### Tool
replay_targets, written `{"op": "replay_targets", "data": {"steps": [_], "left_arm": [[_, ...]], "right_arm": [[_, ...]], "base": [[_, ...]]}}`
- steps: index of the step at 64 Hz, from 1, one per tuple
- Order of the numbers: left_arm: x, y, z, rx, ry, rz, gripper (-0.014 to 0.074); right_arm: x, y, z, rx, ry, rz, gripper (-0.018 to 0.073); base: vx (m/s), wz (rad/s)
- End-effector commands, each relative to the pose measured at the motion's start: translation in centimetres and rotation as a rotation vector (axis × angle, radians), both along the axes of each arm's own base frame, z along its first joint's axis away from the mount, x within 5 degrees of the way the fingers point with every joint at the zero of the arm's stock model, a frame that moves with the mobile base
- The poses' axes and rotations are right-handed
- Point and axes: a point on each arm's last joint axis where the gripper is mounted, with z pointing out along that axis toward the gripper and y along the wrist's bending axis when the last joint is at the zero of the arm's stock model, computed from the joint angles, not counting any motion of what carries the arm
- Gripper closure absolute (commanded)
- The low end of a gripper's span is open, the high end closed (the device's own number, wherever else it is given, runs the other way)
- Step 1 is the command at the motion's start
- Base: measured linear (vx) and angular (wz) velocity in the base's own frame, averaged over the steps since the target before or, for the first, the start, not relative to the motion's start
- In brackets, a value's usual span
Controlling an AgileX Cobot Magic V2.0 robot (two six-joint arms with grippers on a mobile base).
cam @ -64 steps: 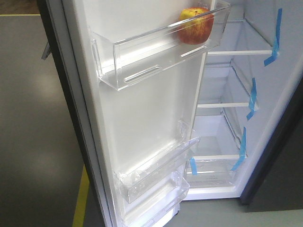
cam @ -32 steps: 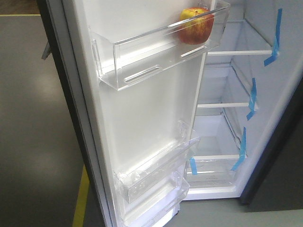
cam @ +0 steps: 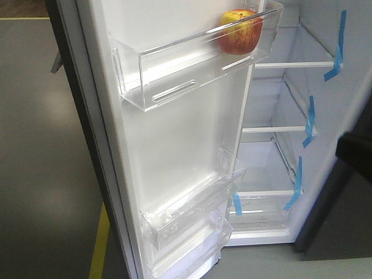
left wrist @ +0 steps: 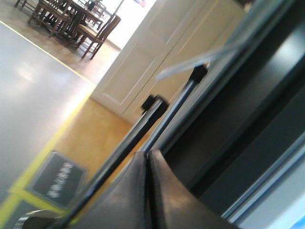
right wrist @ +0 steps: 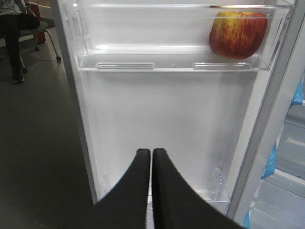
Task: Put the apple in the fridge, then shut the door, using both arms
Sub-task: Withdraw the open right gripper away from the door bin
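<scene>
Apple (right wrist: 238, 34) in door bin (right wrist: 143, 61), above right tool (right wrist: 151, 152)

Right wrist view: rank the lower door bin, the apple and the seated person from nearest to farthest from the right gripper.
From the right gripper:
1. Apple, up and right, in the upper bin.
2. Lower door bin, low on the door.
3. Seated person, far left, beyond the door.
</scene>
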Motion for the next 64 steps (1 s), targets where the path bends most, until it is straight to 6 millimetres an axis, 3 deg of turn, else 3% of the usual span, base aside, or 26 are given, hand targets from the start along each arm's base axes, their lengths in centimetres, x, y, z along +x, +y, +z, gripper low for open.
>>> {"op": "replay_targets", "data": {"steps": [1,13,22,30,46,55,64], "left_arm": [[-0.1,0.6,0.1,-0.148,-0.091,0.055,0.0602],[-0.2,0.7,0.1,-0.478,-0.105,0.04,0.0602],[-0.4,-0.1,2.0,-0.619,-0.111,-0.069,0.0602],[-1.3,-0.6,5.4,-0.585,-0.187,-0.135,0.0602],[-4.0,-0.8,13.1,-0.311,-0.391,-0.139,0.0602],[-3.5,-0.8,16.3,-0.311,-0.391,-0.15,0.0602],[-1.4,-0.5,18.9,-0.32,-0.355,-0.123,0.0602]], "right_arm": [[-2.0,-0.4,-0.1,0.092,-0.09,-0.066,0.0563],[-5.0,-0.6,-2.7,0.148,-0.115,-0.103,0.0563],[-6.0,-0.9,-3.4,0.14,-0.134,-0.142,0.0563],[-6.4,-1.4,-3.5,0.12,-0.158,-0.192,0.0563],[-6.4,-1.4,-3.5,0.116,-0.15,-0.193,0.0563],[-6.4,-1.4,-3.5,0.116,-0.15,-0.193,0.0563],[-6.4,-1.4,-3.5,0.116,-0.149,-0.192,0.0563]], "base": [[0.0,0.0],[0.0,0.0],[0.0,0.0],[0.0,0.0],[0.0,0.0],[0.0,0.0],[0.0,0.0]]}}
